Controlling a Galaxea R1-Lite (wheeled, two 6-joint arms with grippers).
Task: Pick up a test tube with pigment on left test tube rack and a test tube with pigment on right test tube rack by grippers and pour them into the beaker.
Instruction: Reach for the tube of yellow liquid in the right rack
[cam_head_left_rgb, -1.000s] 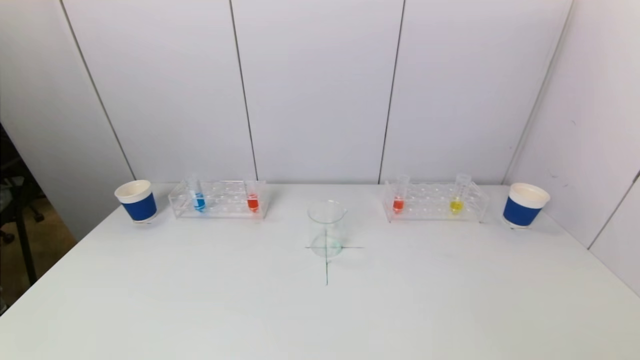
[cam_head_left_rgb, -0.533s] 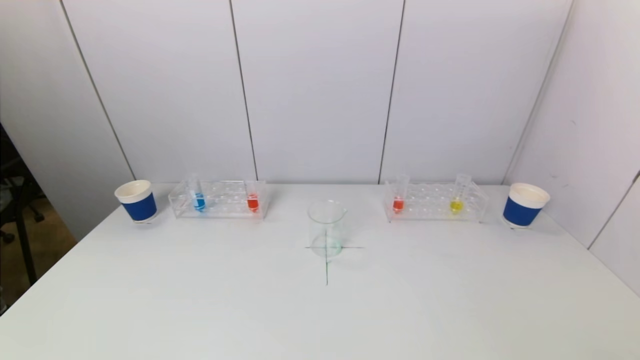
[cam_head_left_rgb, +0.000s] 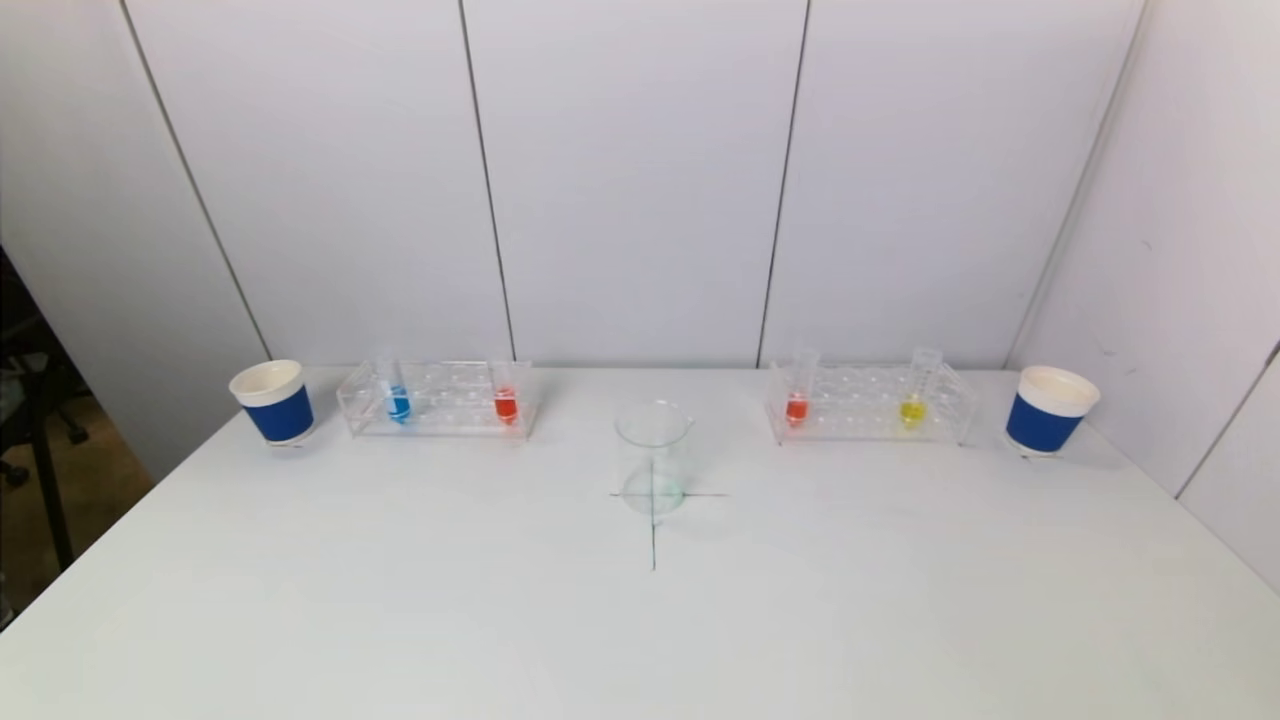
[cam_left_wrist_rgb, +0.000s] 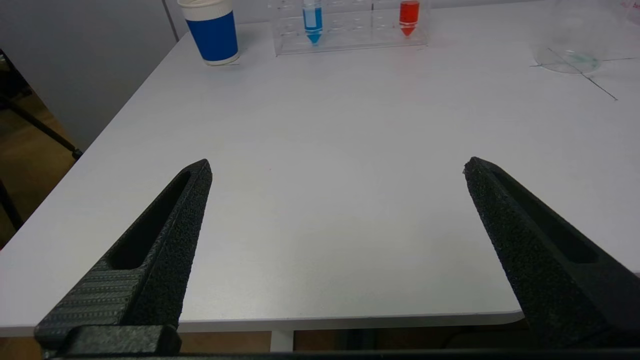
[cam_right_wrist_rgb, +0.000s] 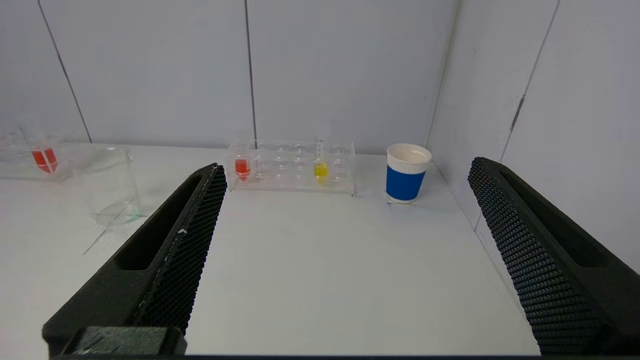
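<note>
I see the empty glass beaker (cam_head_left_rgb: 654, 458) upright; left rack (cam_head_left_rgb: 437, 399) holds blue and red tubes, right rack (cam_head_left_rgb: 868, 403) red and yellow.

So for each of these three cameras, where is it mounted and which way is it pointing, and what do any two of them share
Head view: high on the robot, facing forward and down at the table; no arm shows.
Left wrist view: low at the near table edge, facing the left rack; left gripper open.
Right wrist view: low, facing the right rack; right gripper open.
Both wrist views share the beaker.
</note>
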